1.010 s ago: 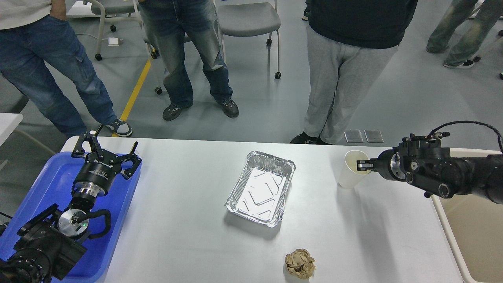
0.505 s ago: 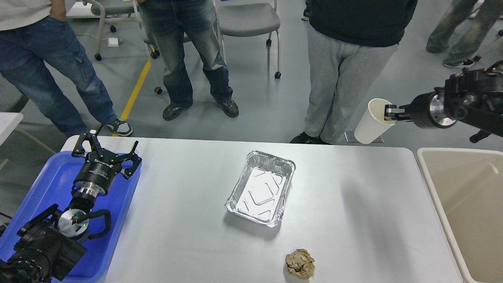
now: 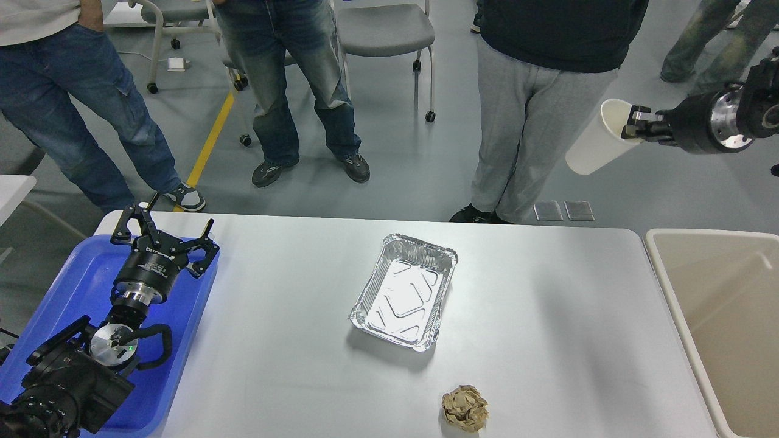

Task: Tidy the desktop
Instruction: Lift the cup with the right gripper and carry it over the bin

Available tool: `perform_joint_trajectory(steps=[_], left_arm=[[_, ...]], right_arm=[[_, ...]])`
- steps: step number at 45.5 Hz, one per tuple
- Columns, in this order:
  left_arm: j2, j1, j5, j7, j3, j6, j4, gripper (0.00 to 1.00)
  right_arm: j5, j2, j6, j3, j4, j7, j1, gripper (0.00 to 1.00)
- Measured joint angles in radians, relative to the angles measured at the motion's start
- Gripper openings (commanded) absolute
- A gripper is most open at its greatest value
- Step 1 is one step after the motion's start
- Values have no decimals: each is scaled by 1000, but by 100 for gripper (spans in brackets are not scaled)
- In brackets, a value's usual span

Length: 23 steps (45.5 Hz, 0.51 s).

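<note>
The white desktop [image 3: 548, 340] fills the lower middle of the head view. On it lie a foil tray [image 3: 405, 292], empty, and a crumpled brown paper ball [image 3: 465, 408] near the front edge. My right gripper [image 3: 636, 130] is high at the upper right, beyond the table's far edge, shut on the rim of a white paper cup [image 3: 593, 145] that hangs tilted with its bottom down-left. My left gripper [image 3: 163, 232] is open and empty above the far end of the blue plastic tray [image 3: 85, 274].
A beige tub [image 3: 724, 322] stands against the table's right edge. Several people stand just behind the far edge, one in grey trousers [image 3: 529, 121] close to the held cup. Wheeled chairs [image 3: 383, 30] stand further back.
My right gripper has lifted the paper cup off the table's far right and carried it up and to the right, tilting it. The left arm has not moved.
</note>
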Motion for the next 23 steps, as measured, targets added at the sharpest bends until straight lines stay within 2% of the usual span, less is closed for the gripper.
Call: perform_joint_trajectory(steps=[23], left_arm=[[0, 0, 0, 0, 0, 0, 0, 100]], right_arm=[[523, -88, -280, -1, -85, -48, -94, 0]])
